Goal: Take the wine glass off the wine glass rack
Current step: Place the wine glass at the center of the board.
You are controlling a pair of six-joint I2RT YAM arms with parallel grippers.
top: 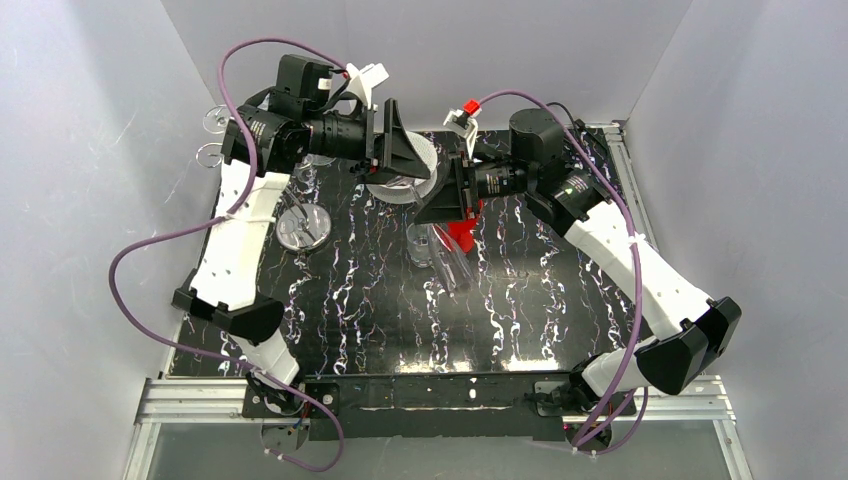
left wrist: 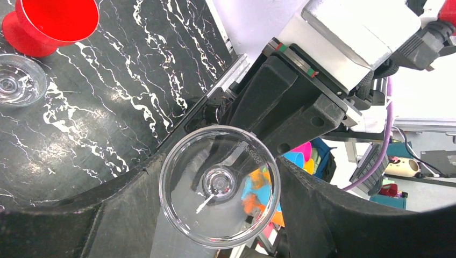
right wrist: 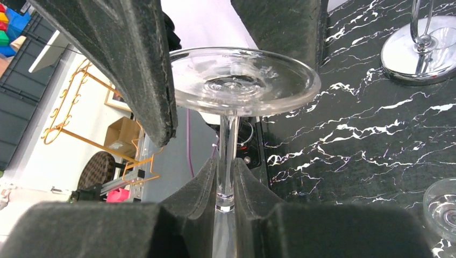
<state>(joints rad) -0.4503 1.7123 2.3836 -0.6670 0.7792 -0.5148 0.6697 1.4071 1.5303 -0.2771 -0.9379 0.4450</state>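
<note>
Wine glass (right wrist: 236, 80) hangs in the air over the back of the black marbled worktop (top: 350, 320), off the wine glass rack (top: 303, 228) and caught between my two tools. Furthest left, the rack's shiny round base sits on the worktop with its wire stem rising from it, well apart from the glass. Next comes my left tool (top: 415, 150), reaching in from the left. It is spread wide, and the round clear foot of the glass fills the gap, with a black pad against the rim on each side, so I take it as clamped across the foot. Through my left wrist camera I look straight at the flat face of that foot, with the stem running away from me behind it. Just to the right, my right tool (right wrist: 226, 183) faces the left one, close to it. Its two padded fingers (right wrist: 188, 199) are pressed together on the thin stem a little way behind the foot, and the glass shows in the slit between them. The bowl lies past those fingers and I can see it from above. Below and slightly right of the right tool, a red cup (top: 462, 235) stands on the worktop, with a clear glass (left wrist: 19, 80) just beside it.
</note>
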